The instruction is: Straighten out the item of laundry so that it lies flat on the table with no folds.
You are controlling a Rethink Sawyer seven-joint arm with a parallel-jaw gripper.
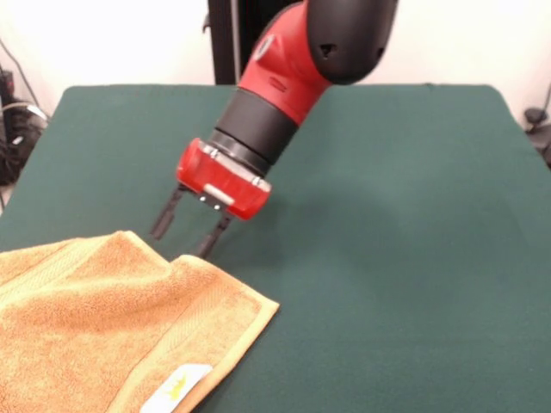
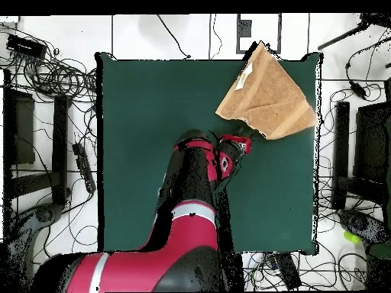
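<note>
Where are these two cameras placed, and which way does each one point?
Front view: sits across the table from the robot, facing it; shows the red arm reaching down with its open hand at the orange towel.
Overhead view: hangs above, looking straight down, robot's base at the bottom; shows the whole arm, table and surrounding cables.
Both share the towel, table, arm and hand.

Bright even light around me, wall behind my arm washed out white, soft faint shadow under my gripper (image 1: pixel 188 234) on the table (image 1: pixel 405 258), no glare on the felt, towel (image 1: pixel 103 327) pile just below my fingertips crisp.
</note>
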